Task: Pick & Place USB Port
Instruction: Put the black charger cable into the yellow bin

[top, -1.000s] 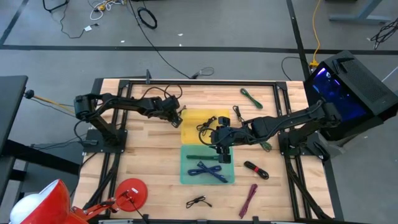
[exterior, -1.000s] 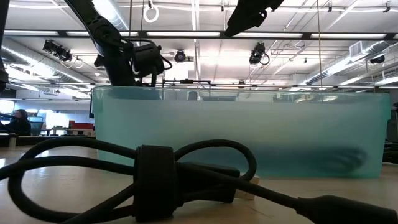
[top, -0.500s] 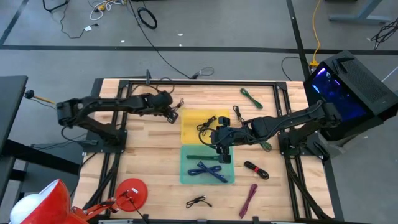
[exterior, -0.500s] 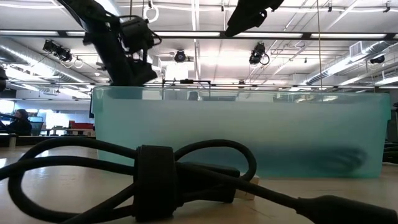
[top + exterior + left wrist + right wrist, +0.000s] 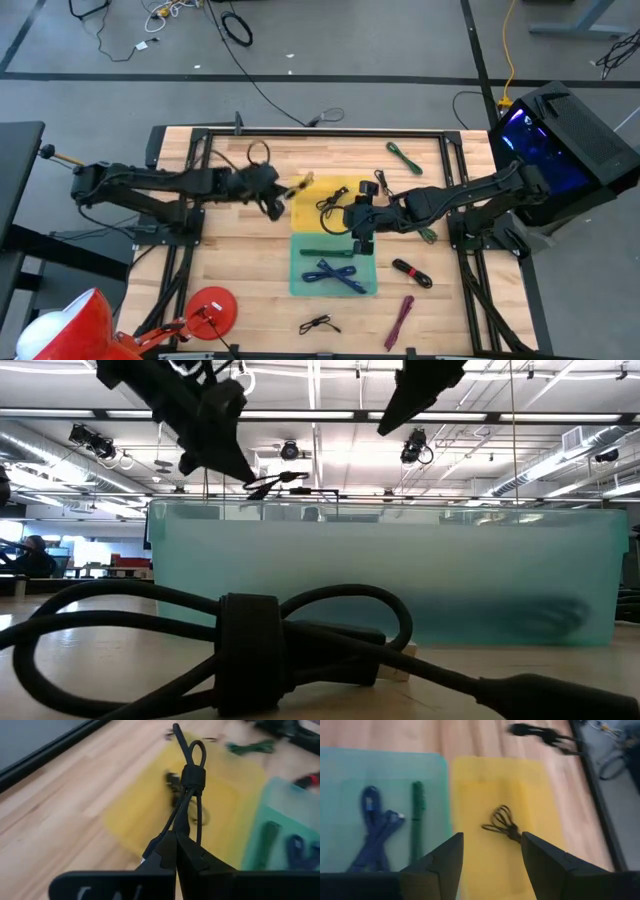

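The left gripper is clenched on a bundled black cable, whose long axis runs straight out from the fingertips, its looped end pointing toward the yellow tray. In the high view the left gripper holds that cable at the yellow tray's left edge. The right gripper, fingers spread and empty, hangs over both trays. Its wrist view shows a coiled black cable lying in the yellow tray and blue and green cables in the teal tray.
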Robot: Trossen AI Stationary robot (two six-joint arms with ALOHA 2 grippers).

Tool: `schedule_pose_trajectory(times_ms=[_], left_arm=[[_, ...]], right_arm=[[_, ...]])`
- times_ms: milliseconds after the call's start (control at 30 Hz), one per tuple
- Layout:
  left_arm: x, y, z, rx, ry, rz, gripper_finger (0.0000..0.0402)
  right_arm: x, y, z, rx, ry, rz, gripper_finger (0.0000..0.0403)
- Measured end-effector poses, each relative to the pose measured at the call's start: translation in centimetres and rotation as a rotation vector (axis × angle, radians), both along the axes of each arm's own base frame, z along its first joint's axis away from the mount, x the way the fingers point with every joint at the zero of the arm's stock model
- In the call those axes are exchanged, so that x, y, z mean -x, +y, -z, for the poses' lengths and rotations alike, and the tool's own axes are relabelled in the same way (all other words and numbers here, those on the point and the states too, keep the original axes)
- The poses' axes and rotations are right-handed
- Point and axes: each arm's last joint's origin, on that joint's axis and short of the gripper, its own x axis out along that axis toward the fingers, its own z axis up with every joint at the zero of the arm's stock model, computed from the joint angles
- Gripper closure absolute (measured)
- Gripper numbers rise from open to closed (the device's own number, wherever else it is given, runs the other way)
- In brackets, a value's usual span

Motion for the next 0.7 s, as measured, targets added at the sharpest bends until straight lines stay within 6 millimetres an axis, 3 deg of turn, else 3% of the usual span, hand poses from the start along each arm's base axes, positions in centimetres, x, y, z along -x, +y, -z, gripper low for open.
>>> schedule_pose_trajectory(times_ms=[267, 500, 700], left_arm=[[-2.2, -4.2, 1.0, -0.118, -0.028, 0.155, 0.0401], [-5.8, -3.5, 2.6, -0.175, 0.1, 0.149, 0.0401], [-8.5, -1.3, 3.2, -0.198, 0.237, 0.126, 0.0401]], right_arm=[[1.6, -0.9, -1.5, 0.047, -0.039, 0.133, 0.0201], [1.9, -0.9, -2.1, -0.002, -0.089, 0.167, 0.0201], [2.3, -0.8, -1.9, -0.049, -0.05, 0.174, 0.0201]])
